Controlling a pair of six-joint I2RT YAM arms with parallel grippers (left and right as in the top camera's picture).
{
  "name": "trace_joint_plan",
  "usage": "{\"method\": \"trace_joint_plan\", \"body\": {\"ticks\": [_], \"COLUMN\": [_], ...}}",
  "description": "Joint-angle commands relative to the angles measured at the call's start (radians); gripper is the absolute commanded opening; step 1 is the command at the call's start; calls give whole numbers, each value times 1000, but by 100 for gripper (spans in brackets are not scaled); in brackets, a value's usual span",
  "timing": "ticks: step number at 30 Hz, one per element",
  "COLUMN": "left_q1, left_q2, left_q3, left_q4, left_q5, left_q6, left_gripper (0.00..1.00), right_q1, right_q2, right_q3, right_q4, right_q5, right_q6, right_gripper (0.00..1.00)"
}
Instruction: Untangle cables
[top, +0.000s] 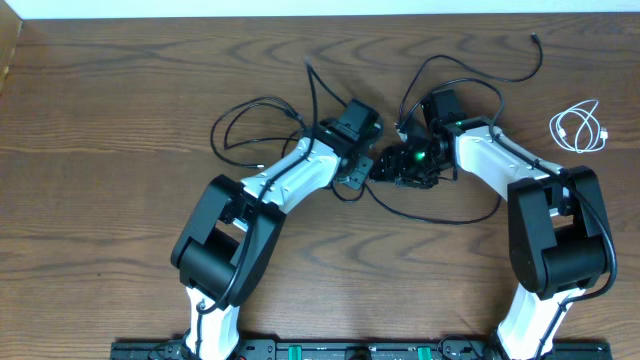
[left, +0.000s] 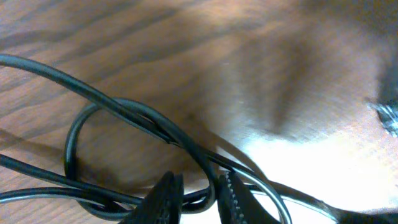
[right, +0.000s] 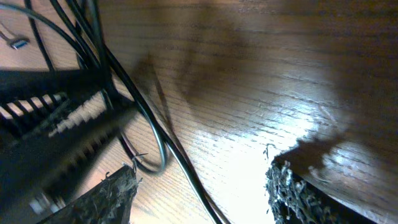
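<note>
Centre of wooden counter (top: 100, 200) crossed by long thin black cord (left: 124, 106), loops toward 10 o'clock; short white coiled cord (top: 578, 126) at 3 o'clock. Black strand straddled by left pincer (left: 200, 198), narrowly parted, unclamped; right pincer (right: 205, 190) spread wide, empty. Cord judged light, limp; hold advised beside crossing.

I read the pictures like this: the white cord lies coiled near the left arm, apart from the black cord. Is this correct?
Not quite. The white cord lies coiled near the right arm, not the left one, as the overhead view shows. It is indeed apart from the black cord.
</note>
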Motion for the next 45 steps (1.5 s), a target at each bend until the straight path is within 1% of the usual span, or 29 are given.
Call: {"method": "trace_joint_plan", "body": {"ticks": [1, 4, 8, 9, 11, 12, 13, 14, 18, 21, 27, 31, 34, 37, 38, 40, 42, 45], "left_q1": [33, 49, 72, 84, 104, 113, 125, 137, 171, 179, 179, 179, 179, 179, 179, 179, 179, 179], "left_q2": [34, 47, 49, 49, 49, 49, 49, 49, 49, 49, 49, 49, 49, 47, 47, 47, 45, 28], "left_q3": [-6, -6, -6, -6, -6, -6, -6, -6, -6, -6, -6, -6, -6, -6, -6, -6, -6, -6], "left_q4": [7, 11, 14, 17, 18, 17, 16, 14, 3, 1, 1, -6, -10, -5, -5, -2, -2, -2], "left_q5": [31, 57, 83, 99, 132, 148, 173, 196, 236, 235, 235, 235, 231, 231, 230, 230, 230, 218], "left_q6": [0, -4, -13, -19, -19, -19, -19, -19, -23, -26, -26, -26, -26, -26, -26, -26, -26, -26], "left_gripper": [14, 12, 8, 7, 7, 7, 7, 7, 7, 7, 7, 7, 7, 7, 7, 7, 8, 7], "right_q1": [36, 62, 92, 104, 120, 131, 142, 152, 180, 190, 215, 209, 178, 149, 137, 126, 105, 89], "right_q2": [12, 12, 12, 12, 12, 12, 12, 12, 27, 62, 165, 197, 187, 159, 136, 115, 101, 101], "right_q3": [-7, -6, 31, 49, 66, 71, 71, 71, 69, 69, 69, 69, 72, 74, 79, 87, 112, 125], "right_q4": [10, 28, 29, 27, 32, 42, 58, 68, 125, 171, 291, 301, 239, 157, 83, 22, -55, -123], "right_q5": [74, 128, 127, 120, 103, 95, 89, 90, 87, 84, -25, -24, 45, 77, 173, 262, 336, 425], "right_q6": [2, 0, -15, -26, -32, -31, -16, 9, 126, 189, 198, 216, 267, 268, 254, 240, 210, 192], "right_gripper": [67, 65, 63, 59, 46, 35, 22, 16, 1, 1, 1, 1, 1, 1, 1, 1, 1, 1]}}
